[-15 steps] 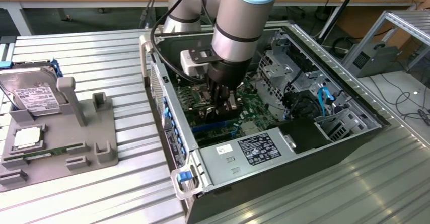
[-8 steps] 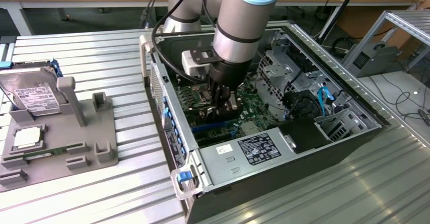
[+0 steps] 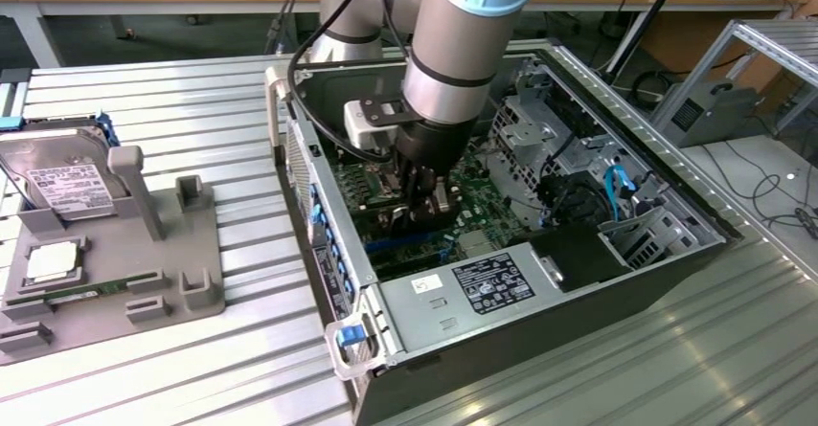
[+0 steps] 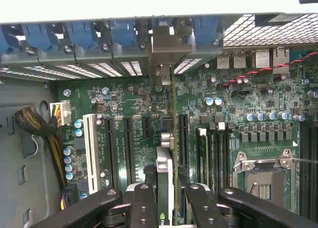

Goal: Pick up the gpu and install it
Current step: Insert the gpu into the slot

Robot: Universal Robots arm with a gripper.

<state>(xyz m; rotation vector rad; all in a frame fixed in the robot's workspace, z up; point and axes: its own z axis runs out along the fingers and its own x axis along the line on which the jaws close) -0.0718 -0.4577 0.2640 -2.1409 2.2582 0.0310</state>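
Green board lay close beneath the gpu, clamped edge-on in the gripper above a slot; any tilt risked missing it and scraping components

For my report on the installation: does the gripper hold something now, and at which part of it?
Yes. The gripper holds the gpu edge-up, its fingers clamping the card's two flat sides at the upper edge, above the motherboard slots inside the computer case.
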